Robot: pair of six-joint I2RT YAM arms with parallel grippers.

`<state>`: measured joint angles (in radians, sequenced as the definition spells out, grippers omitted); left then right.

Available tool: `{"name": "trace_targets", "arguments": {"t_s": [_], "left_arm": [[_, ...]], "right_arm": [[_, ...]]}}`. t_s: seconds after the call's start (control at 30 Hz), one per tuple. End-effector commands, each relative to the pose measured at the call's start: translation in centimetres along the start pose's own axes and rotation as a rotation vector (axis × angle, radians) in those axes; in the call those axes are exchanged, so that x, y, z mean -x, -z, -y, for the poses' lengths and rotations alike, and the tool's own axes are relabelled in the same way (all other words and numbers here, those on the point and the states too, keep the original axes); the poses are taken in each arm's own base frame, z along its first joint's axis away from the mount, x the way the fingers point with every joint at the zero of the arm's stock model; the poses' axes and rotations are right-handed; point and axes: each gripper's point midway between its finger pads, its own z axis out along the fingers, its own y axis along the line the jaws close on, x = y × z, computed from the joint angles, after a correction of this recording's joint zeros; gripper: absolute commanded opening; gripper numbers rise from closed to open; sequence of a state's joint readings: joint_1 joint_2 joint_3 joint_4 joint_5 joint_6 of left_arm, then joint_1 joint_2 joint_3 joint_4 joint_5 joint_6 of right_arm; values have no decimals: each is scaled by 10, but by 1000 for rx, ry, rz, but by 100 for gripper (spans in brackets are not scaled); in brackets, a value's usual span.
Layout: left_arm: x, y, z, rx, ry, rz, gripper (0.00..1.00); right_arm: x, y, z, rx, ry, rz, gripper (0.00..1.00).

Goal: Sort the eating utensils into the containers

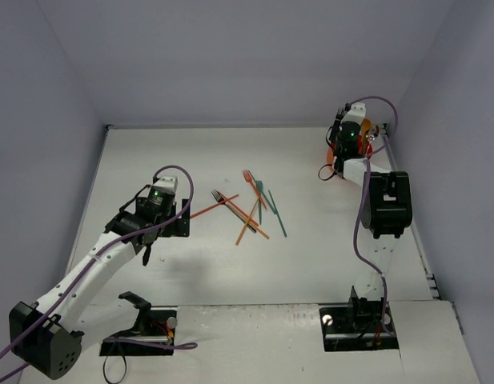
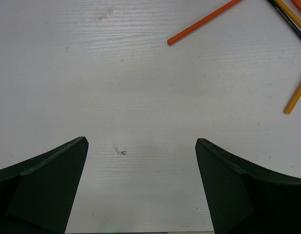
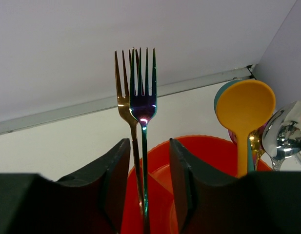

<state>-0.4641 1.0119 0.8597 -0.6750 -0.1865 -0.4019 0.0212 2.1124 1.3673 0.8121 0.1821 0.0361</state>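
Note:
Several loose utensils (image 1: 247, 210), among them orange, red and teal sticks and forks, lie in a crossed pile at the table's middle. My left gripper (image 1: 176, 220) hovers open and empty just left of the pile. In the left wrist view (image 2: 141, 140) a red-orange stick (image 2: 204, 22) and a yellow stick (image 2: 295, 97) lie ahead of it. My right gripper (image 1: 343, 152) is over the orange container (image 1: 331, 160) at the back right. In the right wrist view (image 3: 148, 170) its jaws stand apart around the handles of an iridescent purple fork (image 3: 142, 92) and a gold fork (image 3: 122, 92), both upright in the container (image 3: 209, 151).
An orange spoon (image 3: 245, 105) and a silver spoon (image 3: 287, 134) also stand in the container. The back wall and right wall meet close behind it. A small dark mark (image 2: 122, 152) is on the table under my left gripper.

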Motion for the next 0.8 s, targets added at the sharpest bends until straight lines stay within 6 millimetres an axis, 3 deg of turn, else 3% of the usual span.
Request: {"name": "trace_targets", "arguments": {"t_s": [0.0,0.23,0.33,0.43,0.57,0.67,0.77], "left_arm": [[15,3,2,-11,12,53,91],[18,6,2,-15,18,65,91],[20,8,1,-18,22,79,91],[22,11,1,-21,27,95,91],[24,14,2,-29,32,107,91],[25,16,1,-33,35,117,91],[26,16,2,-35,37,121,91]], "right_arm": [[92,18,1,-11,-60,207,37],[144,56,-11,63,-47,211,46],[161,73,-34,167,-27,170,50],[158,103,-66,308,13,40,52],[130,148,-114,454,73,-103,53],[95,192,-154,569,102,-228,53],[63,223,-176,638,121,-311,52]]}}
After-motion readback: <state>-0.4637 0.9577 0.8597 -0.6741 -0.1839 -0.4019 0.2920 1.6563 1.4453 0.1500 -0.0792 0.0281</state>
